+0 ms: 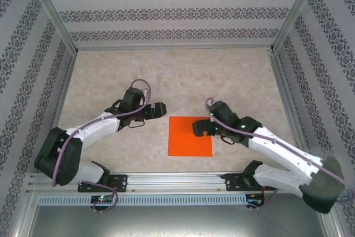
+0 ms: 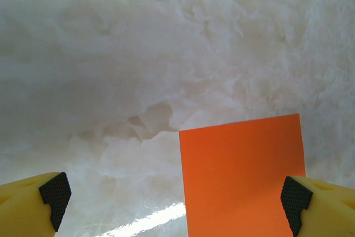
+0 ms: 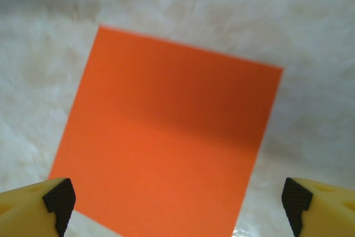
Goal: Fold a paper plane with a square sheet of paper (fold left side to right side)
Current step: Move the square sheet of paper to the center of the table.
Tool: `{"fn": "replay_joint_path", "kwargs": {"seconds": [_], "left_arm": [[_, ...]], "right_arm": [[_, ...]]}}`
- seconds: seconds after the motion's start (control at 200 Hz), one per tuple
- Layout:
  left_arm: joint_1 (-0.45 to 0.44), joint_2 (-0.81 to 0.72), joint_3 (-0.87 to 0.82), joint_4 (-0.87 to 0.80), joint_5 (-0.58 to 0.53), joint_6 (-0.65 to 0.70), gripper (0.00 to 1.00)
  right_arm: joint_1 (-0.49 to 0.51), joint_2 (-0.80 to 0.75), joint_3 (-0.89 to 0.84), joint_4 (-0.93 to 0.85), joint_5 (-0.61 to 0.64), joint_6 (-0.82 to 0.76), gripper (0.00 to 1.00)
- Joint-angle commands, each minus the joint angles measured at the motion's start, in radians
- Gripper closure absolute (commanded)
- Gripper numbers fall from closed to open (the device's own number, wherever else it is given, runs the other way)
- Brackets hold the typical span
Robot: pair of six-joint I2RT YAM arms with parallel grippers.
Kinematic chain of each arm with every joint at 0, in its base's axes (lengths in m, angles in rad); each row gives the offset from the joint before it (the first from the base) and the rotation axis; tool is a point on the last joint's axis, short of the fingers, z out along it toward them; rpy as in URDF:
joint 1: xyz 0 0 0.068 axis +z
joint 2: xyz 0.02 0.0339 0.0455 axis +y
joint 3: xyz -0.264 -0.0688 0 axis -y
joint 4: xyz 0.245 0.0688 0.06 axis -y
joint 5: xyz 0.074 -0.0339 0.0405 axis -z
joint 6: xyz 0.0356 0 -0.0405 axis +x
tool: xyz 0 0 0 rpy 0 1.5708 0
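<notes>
A: Both grippers wide open, nothing held. Left gripper hovers just up-left of the square sheet of paper; right gripper is over its right edge.

B: Sheet's flat, unfolded, near edge of the surface. Left arm should prob. pinch the left edge, carry it low, align corners w/ the right edge, then crease.

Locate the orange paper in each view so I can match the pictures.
Top external: paper lies flat, just below the picture's centre.
Left wrist: paper at lower right, cut off by the bottom border.
Right wrist: paper in the centre, tilted, covering much of the picture.
Shared landmark: the pale mottled table around it.
</notes>
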Motion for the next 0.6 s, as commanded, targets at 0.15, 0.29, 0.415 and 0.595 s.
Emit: {"fn": "replay_joint_path", "kwargs": {"seconds": [0.15, 0.29, 0.415, 0.595], "left_arm": [[-0.015, -0.013, 0.055, -0.022, -0.054, 0.010, 0.00], [-0.015, -0.056, 0.061, -0.068, -0.103, 0.032, 0.00], [-0.016, -0.093, 0.058, -0.097, -0.143, 0.046, 0.00], [-0.016, -0.140, 0.045, -0.132, -0.208, 0.054, 0.00]], "right_arm": [[0.119, 0.272, 0.051, 0.034, 0.065, 0.045, 0.02], [0.122, 0.407, 0.097, 0.079, 0.067, 0.019, 0.02], [0.123, 0.508, 0.152, 0.107, 0.059, -0.009, 0.03], [0.122, 0.636, 0.217, 0.115, 0.035, -0.022, 0.05]]}}
